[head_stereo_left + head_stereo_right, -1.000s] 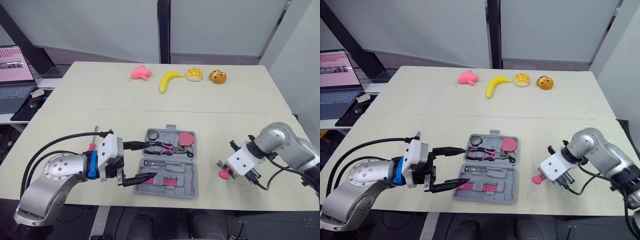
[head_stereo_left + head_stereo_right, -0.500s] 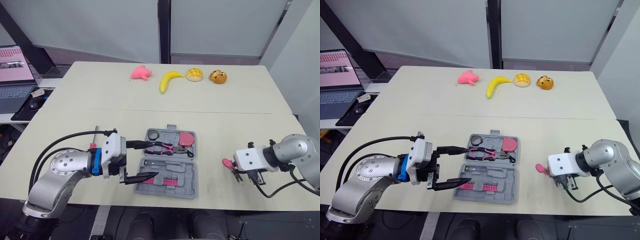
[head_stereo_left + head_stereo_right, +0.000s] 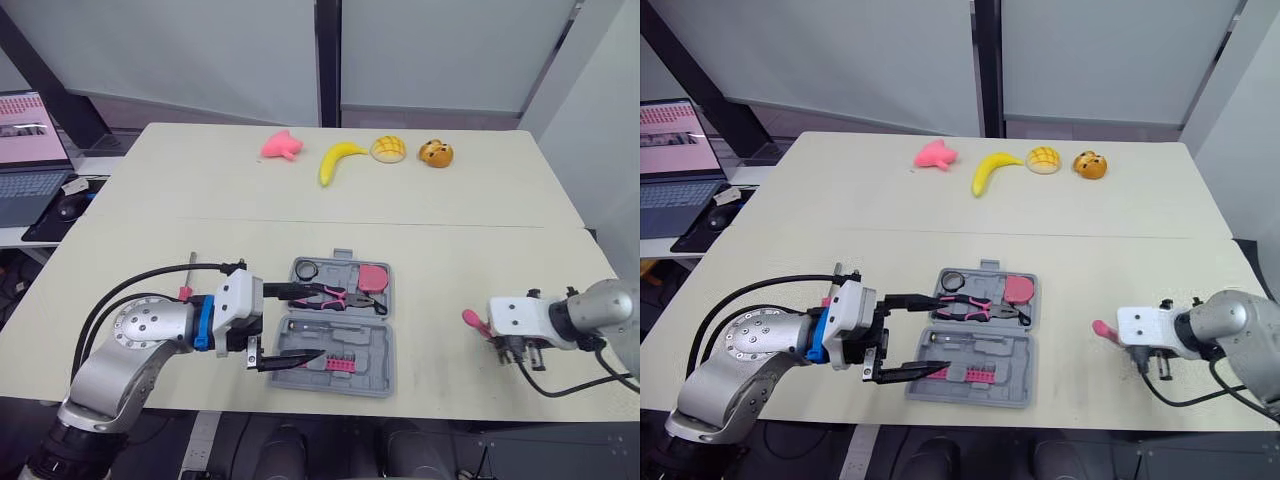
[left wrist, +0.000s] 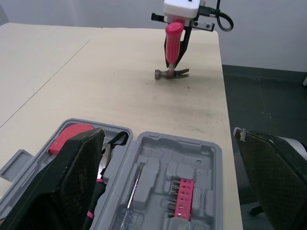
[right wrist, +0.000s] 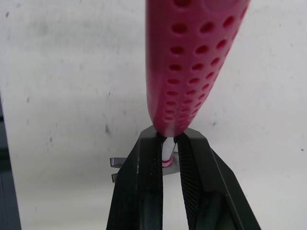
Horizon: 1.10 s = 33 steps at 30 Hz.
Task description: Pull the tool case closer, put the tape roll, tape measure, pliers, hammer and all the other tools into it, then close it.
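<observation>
The grey tool case (image 3: 385,372) lies open at the table's front middle. It holds a tape roll (image 3: 306,269), a pink tape measure (image 3: 372,277), pliers (image 3: 335,295) and a pink bit strip (image 3: 336,362). My left gripper (image 3: 305,322) is open at the case's left end, one finger over each half and nothing between them. At the right, my right gripper (image 5: 165,143) is shut on the neck of the pink-handled hammer (image 3: 472,320). In the left wrist view the hammer (image 4: 172,45) hangs upright with its head at the tabletop.
Along the far edge lie a pink toy (image 3: 281,146), a banana (image 3: 338,160), a yellow bun (image 3: 388,149) and a brown bear-shaped bun (image 3: 435,153). A laptop (image 3: 25,150) sits on a side desk to the left. The table edge runs just in front of the case.
My right arm has carried the hammer to the right, away from the case. My left gripper has edged right, further over the case's left end, still open.
</observation>
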Motion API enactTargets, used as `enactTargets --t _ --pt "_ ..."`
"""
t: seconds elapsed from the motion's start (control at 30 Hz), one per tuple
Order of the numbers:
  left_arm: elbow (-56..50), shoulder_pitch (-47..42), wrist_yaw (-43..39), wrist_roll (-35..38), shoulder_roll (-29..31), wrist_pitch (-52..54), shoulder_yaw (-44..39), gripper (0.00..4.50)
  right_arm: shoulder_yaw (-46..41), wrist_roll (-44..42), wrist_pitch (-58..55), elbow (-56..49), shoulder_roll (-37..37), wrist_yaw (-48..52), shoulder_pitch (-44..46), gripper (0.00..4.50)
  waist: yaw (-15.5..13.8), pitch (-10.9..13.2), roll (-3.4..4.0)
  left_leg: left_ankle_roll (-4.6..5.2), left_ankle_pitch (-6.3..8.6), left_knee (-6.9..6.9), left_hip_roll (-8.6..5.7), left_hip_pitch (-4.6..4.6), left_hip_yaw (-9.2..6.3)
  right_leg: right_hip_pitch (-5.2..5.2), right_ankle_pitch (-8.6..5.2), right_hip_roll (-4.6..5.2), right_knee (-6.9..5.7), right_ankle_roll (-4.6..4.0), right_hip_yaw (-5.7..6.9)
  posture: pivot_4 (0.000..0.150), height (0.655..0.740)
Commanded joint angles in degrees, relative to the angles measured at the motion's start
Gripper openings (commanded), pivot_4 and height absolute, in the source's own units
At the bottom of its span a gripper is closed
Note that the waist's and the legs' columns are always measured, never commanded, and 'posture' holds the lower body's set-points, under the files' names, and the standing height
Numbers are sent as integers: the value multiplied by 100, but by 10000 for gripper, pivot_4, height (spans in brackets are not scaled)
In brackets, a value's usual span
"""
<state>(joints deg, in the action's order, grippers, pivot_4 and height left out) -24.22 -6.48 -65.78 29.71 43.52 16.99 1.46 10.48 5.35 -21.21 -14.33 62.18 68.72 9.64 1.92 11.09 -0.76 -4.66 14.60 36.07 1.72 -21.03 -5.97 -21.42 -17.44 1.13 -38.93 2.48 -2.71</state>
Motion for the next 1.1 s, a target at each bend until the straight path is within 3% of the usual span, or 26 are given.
enactTargets --t 0.03,0.27,0.63,0.7,0.9,1.07,1.1 --pt "-160 -42 -45 9 28 -81 -6 45000 -32 -155 -729 34 -574 -420 183 2389 -2 0 -2 0 0 0 0 0 -1 0 0 0 0 0 1 1500 7400" --pt "-189 -31 -57 -1 54 -105 1 45000 -13 -213 -1538 734 -1681 -1184 647 2387 -2 2 -4 0 0 1 -1 -2 -3 -1 3 0 -1 -5 1 1500 7400" --pt "-224 -62 -32 39 98 -31 -50 45000 -16 -360 -1657 1181 -1970 -1512 759 2387 3 -1 -10 0 0 1 -1 0 -5 2 3 -1 0 -4 3 1500 7400" --pt "-225 -78 -25 45 97 -14 -49 45000 -74 -381 -1644 1168 -1960 -1561 752 9443 2 -1 -10 0 0 1 -1 1 -4 2 3 -1 -1 -2 2 1500 7400" --pt "-187 -99 -33 44 113 -9 -79 45000 -386 -678 -1435 988 -1709 -1416 615 20402 -2 0 -8 0 0 -1 -1 -2 -4 -1 3 -1 -1 -3 3 1500 7400" --pt "-181 -74 -36 53 116 -18 -93 45000 -573 -931 -532 1085 -1701 -1303 336 30869 0 0 -8 0 0 -2 -1 -5 -5 -1 3 -1 1 -3 5 1500 7400" --pt "-180 -79 -33 56 112 -16 -90 45000 -587 -926 -337 1179 -1747 -1362 301 30869 4 0 -8 0 0 -2 -1 -4 -5 -1 3 -1 1 -3 4 1500 7400"
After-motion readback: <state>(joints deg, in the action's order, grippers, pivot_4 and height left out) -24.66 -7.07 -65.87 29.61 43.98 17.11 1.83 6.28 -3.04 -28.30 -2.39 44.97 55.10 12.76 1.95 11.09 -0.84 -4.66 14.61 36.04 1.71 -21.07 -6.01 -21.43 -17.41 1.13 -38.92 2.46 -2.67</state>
